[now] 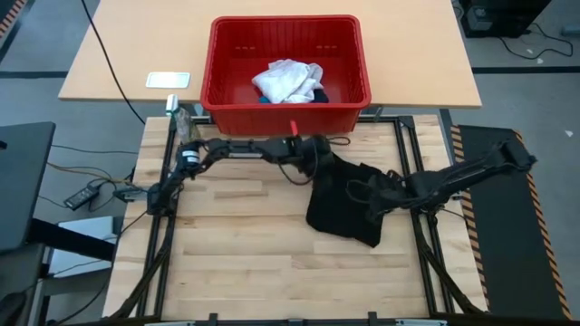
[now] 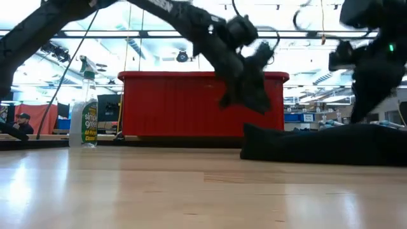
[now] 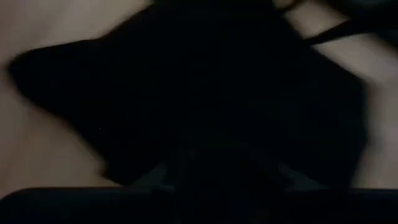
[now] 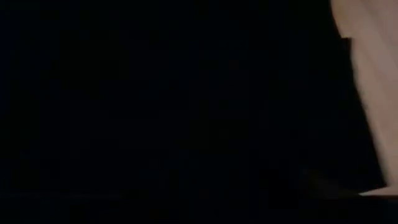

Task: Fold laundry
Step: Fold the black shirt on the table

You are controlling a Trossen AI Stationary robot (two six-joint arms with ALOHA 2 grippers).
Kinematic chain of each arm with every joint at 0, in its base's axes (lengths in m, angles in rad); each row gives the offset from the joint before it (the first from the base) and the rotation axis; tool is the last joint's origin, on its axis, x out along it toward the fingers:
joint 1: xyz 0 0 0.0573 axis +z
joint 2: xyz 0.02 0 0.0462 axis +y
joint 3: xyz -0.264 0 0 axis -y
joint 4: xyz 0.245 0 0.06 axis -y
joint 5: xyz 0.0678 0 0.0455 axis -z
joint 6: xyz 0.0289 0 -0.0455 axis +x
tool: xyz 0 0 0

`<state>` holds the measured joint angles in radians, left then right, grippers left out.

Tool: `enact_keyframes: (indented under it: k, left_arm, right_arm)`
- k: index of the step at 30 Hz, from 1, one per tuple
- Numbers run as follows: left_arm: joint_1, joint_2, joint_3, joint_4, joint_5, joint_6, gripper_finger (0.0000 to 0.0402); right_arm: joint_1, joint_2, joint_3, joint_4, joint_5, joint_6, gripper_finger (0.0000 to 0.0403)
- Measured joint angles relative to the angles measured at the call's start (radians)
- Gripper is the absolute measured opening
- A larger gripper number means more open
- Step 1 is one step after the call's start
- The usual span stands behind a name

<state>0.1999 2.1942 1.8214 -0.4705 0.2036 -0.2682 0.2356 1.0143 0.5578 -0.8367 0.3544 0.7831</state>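
Black cloth, the large shirt (image 1: 344,204), is lying crumpled on the wooden table (image 1: 245,263), towards its right half and just in front of the red basket (image 1: 227,95). Its long axis is running from the corner near the basket down to the hem nearer the table's front edge. The left gripper (image 1: 313,149) is reaching across from the left and is part open above the shirt's upper corner; in the low view that corner is lying on the table, with no cloth hanging from the fingers, so a grip is judged unlikely. The right gripper (image 1: 376,201) is hovering low over the shirt's right middle; whether its fingers are closed on fabric cannot be told, as its wrist view is showing almost only dark cloth. The coming spread is judged to turn on the shirt lying between the two grippers, the left nearer the basket-side corner, the right nearer the middle. The basket is holding the white garment (image 1: 288,81), with a dark piece (image 1: 261,99) peeping beside it. A spray bottle (image 2: 84,114) is standing at the table's left edge.
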Motion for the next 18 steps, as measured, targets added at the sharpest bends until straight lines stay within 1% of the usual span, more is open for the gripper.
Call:
enact_keyframes:
  k: [2,4,6,8,10,13,16,17,18]
  left_arm:
    - [-0.020,-0.027,0.000,-0.029,0.082,0.045,0.0114]
    - [-0.055,-0.040,-0.001,-0.038,0.133,0.152,0.0114]
    - [-0.099,-0.043,-0.002,-0.041,0.145,0.283,0.0114]
    - [-0.141,-0.035,-0.002,-0.035,0.144,0.395,0.0114]
    - [-0.177,-0.009,-0.001,-0.024,0.137,0.455,0.0114]
    - [-0.207,0.037,-0.005,-0.021,0.108,0.459,0.0114]
    - [-0.185,0.053,-0.005,-0.028,0.168,0.434,0.0114]
    - [-0.173,0.051,-0.008,-0.020,0.155,0.409,0.0114]
    - [-0.164,0.048,-0.014,-0.010,0.117,0.382,0.0114]
  right_arm:
    - [0.011,-0.041,0.015,0.061,-0.036,0.064,0.0174]
    - [0.035,-0.071,0.018,0.158,-0.067,0.099,0.0172]
    - [0.069,-0.072,0.017,0.244,-0.071,0.101,0.0168]
    - [0.111,-0.050,0.016,0.283,-0.061,0.093,0.0163]
    - [0.151,-0.014,0.016,0.306,-0.067,0.092,0.0156]
    - [0.225,0.049,0.015,0.344,-0.095,0.091,0.0146]
    - [0.309,0.125,0.015,0.380,-0.095,0.090,0.0138]
    - [0.332,0.156,0.015,0.394,-0.087,0.091,0.0136]
    - [0.349,0.185,0.015,0.397,-0.083,0.096,0.0134]
